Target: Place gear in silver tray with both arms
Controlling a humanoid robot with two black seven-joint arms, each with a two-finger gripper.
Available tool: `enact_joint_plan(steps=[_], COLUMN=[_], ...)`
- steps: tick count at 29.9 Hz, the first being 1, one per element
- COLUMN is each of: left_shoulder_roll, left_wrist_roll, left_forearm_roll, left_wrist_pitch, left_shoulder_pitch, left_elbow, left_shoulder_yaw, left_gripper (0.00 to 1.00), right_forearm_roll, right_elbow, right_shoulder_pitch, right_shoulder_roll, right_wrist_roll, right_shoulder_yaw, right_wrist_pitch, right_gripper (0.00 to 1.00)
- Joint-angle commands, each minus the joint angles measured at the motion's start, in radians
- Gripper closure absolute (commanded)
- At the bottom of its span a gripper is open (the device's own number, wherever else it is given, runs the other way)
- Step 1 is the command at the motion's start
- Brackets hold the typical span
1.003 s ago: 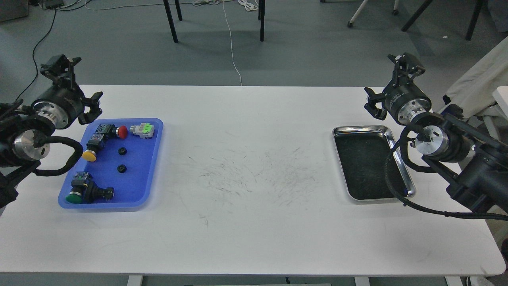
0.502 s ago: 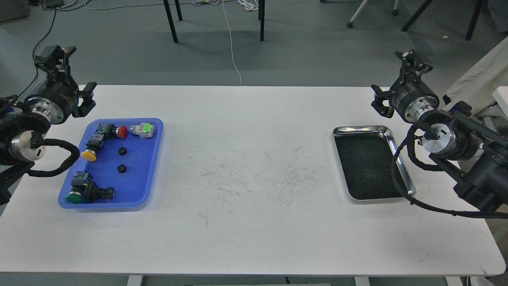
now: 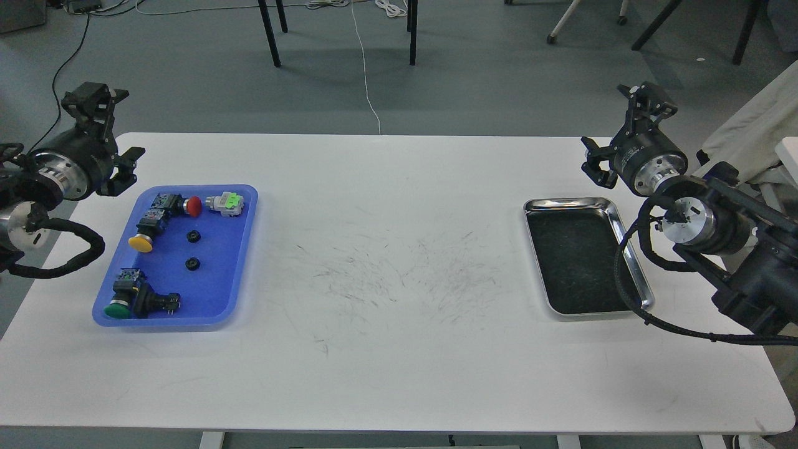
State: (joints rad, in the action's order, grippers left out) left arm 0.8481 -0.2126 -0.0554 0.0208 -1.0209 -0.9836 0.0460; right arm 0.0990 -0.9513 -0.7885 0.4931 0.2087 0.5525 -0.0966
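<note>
Two small black gears (image 3: 194,236) (image 3: 192,263) lie in the middle of the blue plastic tray (image 3: 219,280) at the table's left. The silver tray (image 3: 564,201), with a dark scuffed floor, sits empty at the table's right. My left gripper (image 3: 113,134) is open and empty, raised above the table's far left corner, behind and left of the blue tray. My right gripper (image 3: 618,132) is open and empty, raised behind the silver tray's far right corner. Its cable hose (image 3: 623,284) crosses the silver tray's right rim.
The blue tray also holds push-button switches: a red one (image 3: 192,206), a yellow one (image 3: 141,242), a green one (image 3: 117,308) and a grey-green part (image 3: 225,204). The white table (image 3: 386,274) has scuff marks in the middle. Chair legs and cables lie on the floor beyond.
My left arm has turned its gripper a little. My right gripper has shifted slightly right. Both stay open; nothing on the table has moved.
</note>
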Motion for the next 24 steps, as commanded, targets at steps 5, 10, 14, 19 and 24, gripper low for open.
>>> enact_joint_plan(steps=[5, 10, 14, 19, 24], left_shoulder_roll=[0.052, 0.062, 0.049, 0.019, 0.022], left_wrist_roll=[0.013, 0.024, 0.053, 0.032, -0.002], left_forearm_roll=[0.086, 0.192, 0.246, 0.308, 0.333], left_wrist_pitch=[-0.002, -0.064, -0.074, -0.107, -0.114], left_shoulder_pitch=[-0.145, -0.277, -0.361, -0.372, -0.418], left_elbow=[-0.061, -0.076, -0.090, -0.130, -0.130], left_shoulder_yaw=[0.233, 0.363, 0.466, 0.550, 0.629], left_gripper=[0.01, 0.01, 0.01, 0.01, 0.01], right_forearm_roll=[-0.001, -0.001, -0.002, -0.001, -0.002], right_elbow=[0.000, -0.001, 0.000, -0.001, -0.001], right_shoulder_pitch=[0.003, 0.003, 0.000, 0.000, 0.002], right_shoulder_roll=[-0.001, -0.001, -0.002, -0.002, -0.001], right_wrist_roll=[0.000, 0.000, 0.000, 0.001, 0.001], right_shoulder_yaw=[0.000, -0.002, 0.000, 0.000, 0.000], right_wrist_pitch=[0.000, 0.000, 0.000, 0.000, 0.000], right_gripper=[0.01, 0.01, 0.01, 0.01, 0.01])
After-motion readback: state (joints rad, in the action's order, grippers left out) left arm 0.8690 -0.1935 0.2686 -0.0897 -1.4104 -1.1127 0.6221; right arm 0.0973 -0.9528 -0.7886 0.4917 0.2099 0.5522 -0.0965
